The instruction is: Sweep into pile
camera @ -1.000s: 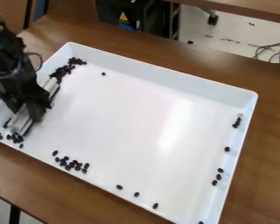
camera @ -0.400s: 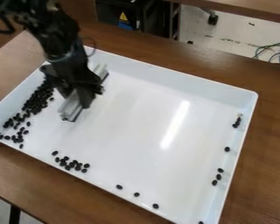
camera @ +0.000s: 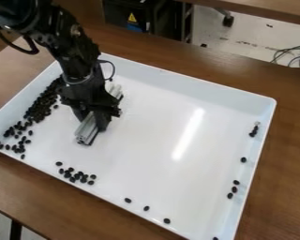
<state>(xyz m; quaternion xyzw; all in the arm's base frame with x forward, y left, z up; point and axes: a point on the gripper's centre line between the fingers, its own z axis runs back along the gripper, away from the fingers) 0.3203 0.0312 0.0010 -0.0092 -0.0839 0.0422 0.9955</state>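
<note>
The black fingers (camera: 101,121) clasp one long grey metal bar (camera: 86,133) inside one white plastic tray (camera: 196,82). Small black oval beans (camera: 40,107) (too heaped to count) lie apart from the fingers, near the tray's walls

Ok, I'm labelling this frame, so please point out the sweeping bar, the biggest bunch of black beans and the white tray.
Sweeping bar (camera: 87,130), camera view, exposed lower end.
Black beans (camera: 40,108), camera view, middle of the biggest bunch.
White tray (camera: 143,150), camera view, bare floor.
</note>
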